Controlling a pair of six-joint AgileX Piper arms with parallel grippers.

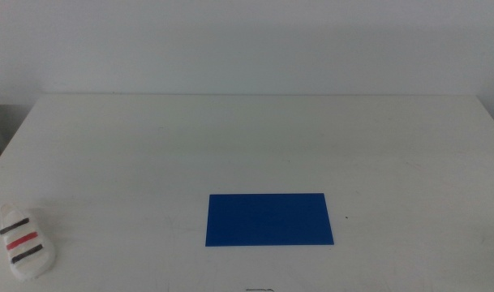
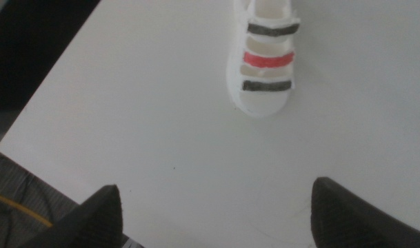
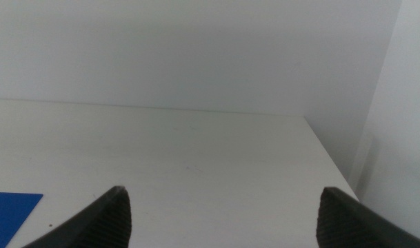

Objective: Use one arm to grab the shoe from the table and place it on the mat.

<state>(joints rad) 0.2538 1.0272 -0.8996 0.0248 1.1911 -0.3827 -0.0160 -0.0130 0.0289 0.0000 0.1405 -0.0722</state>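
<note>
The white shoe (image 1: pixel 25 242) with two black straps and one red strap lies on the white table (image 1: pixel 247 146) at the front left corner. It also shows in the left wrist view (image 2: pixel 265 58), ahead of my left gripper (image 2: pixel 216 207), which is open, empty and apart from it. The blue mat (image 1: pixel 268 219) lies flat at the front middle of the table, with nothing on it. One corner of the mat shows in the right wrist view (image 3: pixel 10 213). My right gripper (image 3: pixel 223 213) is open and empty over the table's right part. Neither arm shows in the middle view.
The table's left edge (image 2: pixel 51 96) runs close beside the shoe, with dark floor beyond it and a yellow cable (image 2: pixel 16 207) beyond the front edge. A white wall (image 3: pixel 196 48) stands behind the table's far edge.
</note>
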